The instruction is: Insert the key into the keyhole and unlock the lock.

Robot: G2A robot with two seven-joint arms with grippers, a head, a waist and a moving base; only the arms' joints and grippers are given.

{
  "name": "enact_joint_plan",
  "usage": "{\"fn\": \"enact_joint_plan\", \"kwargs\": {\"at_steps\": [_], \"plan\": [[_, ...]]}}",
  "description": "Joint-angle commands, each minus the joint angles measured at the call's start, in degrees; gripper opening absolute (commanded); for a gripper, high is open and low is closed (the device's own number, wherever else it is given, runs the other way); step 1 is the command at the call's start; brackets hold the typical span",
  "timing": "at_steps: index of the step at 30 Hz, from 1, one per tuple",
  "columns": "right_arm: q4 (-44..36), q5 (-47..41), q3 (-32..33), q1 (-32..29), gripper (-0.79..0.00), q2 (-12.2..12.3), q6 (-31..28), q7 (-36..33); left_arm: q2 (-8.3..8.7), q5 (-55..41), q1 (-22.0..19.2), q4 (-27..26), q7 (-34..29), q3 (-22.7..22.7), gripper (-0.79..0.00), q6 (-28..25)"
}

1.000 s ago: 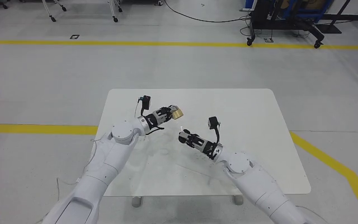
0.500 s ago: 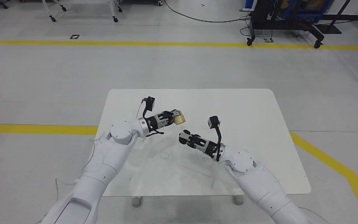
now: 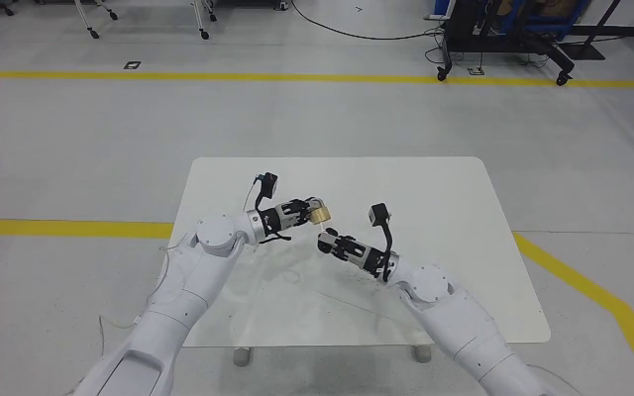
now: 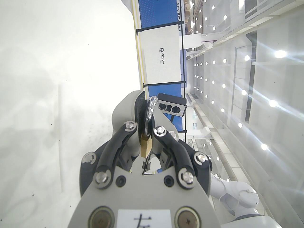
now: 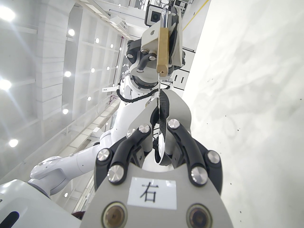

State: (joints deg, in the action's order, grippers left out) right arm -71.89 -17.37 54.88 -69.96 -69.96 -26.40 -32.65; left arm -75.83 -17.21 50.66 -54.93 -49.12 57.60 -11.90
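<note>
Over the last second the left gripper [image 3: 303,209] has carried the rectangular brass padlock [image 3: 317,210] toward the right gripper [image 3: 328,241], narrowing the gap. The left jaws are clamped on the padlock's steel shackle [image 4: 149,112], above the white rounded bench [image 3: 446,198]. The right jaws are clamped on the thin silver metal key [image 5: 158,84]. Its tip meets the padlock's underside; depth of entry cannot be judged. Each gripper housing bears a white label [image 4: 144,218] with one printed character.

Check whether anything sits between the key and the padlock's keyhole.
Nothing visible does. The key, in the right end effector, has its tip at the bottom face of the padlock held by the left end effector.
</note>
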Motion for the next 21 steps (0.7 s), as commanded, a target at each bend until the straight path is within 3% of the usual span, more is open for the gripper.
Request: {"fn": "enact_joint_plan", "kwargs": {"at_steps": [1, 21], "plan": [[0.1, -0.1, 0.1, 0.0, -0.785, 0.0, -0.1, -0.1, -0.01, 0.1, 0.0, 0.0, -0.1, 0.0, -0.785, 0.1], [0.5, -0.5, 1.1, -0.6, -0.785, -0.1, -0.5, -5.2, 0.02, 0.6, -0.2, 0.0, -1.8, 0.1, -0.785, -0.5]]}}
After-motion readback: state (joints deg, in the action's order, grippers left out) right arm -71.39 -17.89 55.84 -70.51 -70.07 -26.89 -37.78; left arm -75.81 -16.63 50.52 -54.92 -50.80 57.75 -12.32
